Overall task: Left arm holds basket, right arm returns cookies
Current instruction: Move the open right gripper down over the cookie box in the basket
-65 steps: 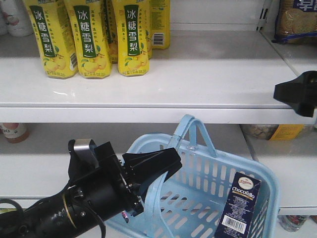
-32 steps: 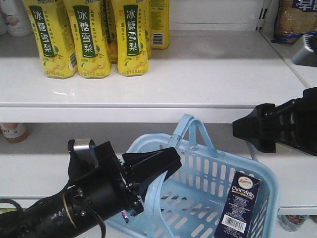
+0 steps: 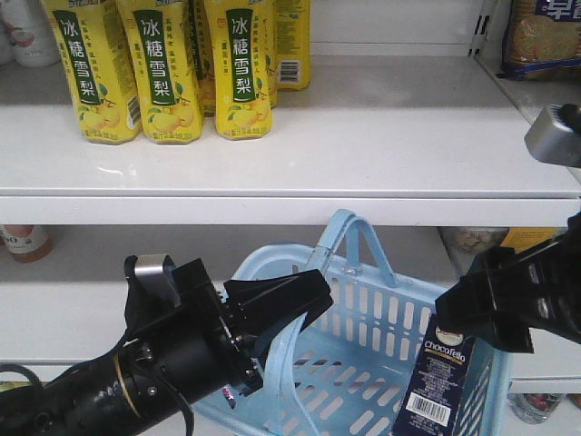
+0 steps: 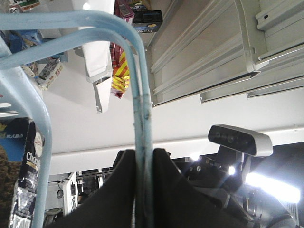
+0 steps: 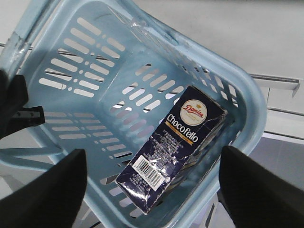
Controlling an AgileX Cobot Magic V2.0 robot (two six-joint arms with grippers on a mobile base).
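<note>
On the upper shelf (image 3: 381, 136), far left, we saw a row of yellow bottles (image 3: 163, 73) standing upright. Below them the left arm (image 3: 136, 381) reached up from the lower left corner. Its left fingers (image 3: 272, 304) were clamped on one hoop handle (image 3: 283, 363) of the basket (image 3: 381, 309). In the left wrist view we saw the same pale blue handle (image 4: 142, 118) pinched tight between the two dark left fingers (image 4: 114, 190).

The basket hung tilted in front of the lower shelf, and its second handle (image 3: 349, 241) stood up behind the first. The cookies (image 3: 442, 386) were inside it, against the right-hand wall, logo end up and barcode end down. From the right wrist camera we saw the cookies (image 5: 173, 152) lying slantwise across the slotted floor of the basket (image 5: 95, 71), near its right corner.

Farthest right, the right arm (image 3: 549, 291) came in from the edge, and its right fingers (image 3: 490, 309) were just above the top of the box. In the wrist view the right fingers (image 5: 42, 194) stood wide apart, one on each side of the box and holding nothing. We could not tell whether they touched it.
</note>
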